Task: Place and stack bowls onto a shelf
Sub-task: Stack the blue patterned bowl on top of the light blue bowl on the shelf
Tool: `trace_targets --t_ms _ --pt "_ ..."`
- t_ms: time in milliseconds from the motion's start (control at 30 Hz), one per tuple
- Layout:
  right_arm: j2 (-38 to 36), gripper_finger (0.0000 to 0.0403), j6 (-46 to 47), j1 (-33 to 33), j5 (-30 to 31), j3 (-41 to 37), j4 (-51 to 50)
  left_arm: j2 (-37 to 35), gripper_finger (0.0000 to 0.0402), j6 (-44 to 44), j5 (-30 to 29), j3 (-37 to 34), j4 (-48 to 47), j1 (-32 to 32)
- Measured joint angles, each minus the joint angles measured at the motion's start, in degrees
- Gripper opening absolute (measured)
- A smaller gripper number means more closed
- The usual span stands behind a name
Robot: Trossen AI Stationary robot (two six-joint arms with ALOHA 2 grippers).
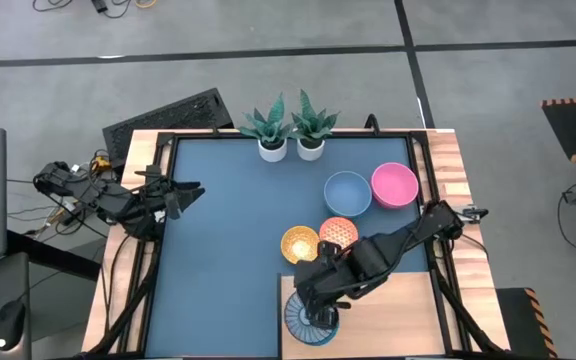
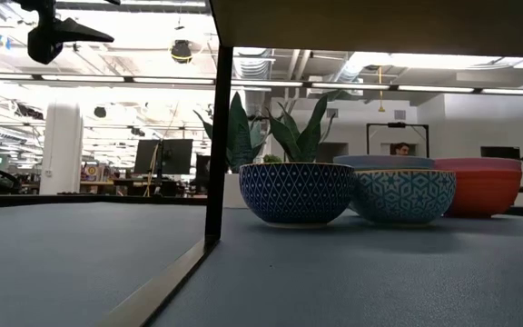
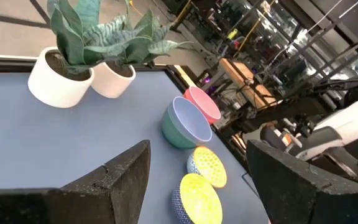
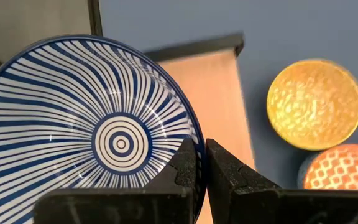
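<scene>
My right gripper (image 1: pixel 320 303) is shut on a blue-white striped bowl (image 1: pixel 309 318) over the near left corner of the pale wood shelf (image 1: pixel 388 310). On the blue tabletop just beyond the shelf sit a yellow bowl (image 1: pixel 300 243) and an orange-red bowl (image 1: pixel 338 232). Farther back are a grey-blue bowl (image 1: pixel 347 193) and a pink bowl (image 1: pixel 395 185). My left gripper (image 1: pixel 183 195) is open and empty at the table's left edge, well away from the bowls. My right gripper pinches the striped bowl's rim (image 4: pixel 193 138) on the side toward the table's far edge, one finger (image 4: pixel 185 163) inside the bowl and one (image 4: pixel 224 167) outside. The fingers come from above, slanting down. Whether the bowl's base rests on the shelf, I cannot tell.
Two white plant pots (image 1: pixel 273 148) (image 1: pixel 311 148) stand at the table's far edge. In the low view the shelf's dark leg (image 2: pixel 218 136) stands on the table with open space under the platform. The shelf's right part is bare wood.
</scene>
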Motion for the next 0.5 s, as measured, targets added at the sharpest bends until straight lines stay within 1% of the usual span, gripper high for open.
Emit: trace_targets --t_ms 233,500 --pt "-0.03 0.0035 2.52 1.12 0.95 -0.07 -2.88 0.00 0.0249 -0.04 0.04 0.00 0.01 -0.01" --pt "0.49 0.0035 2.60 1.80 0.72 -0.12 -2.37 0.00 0.0249 0.17 -0.08 0.00 0.03 0.00"
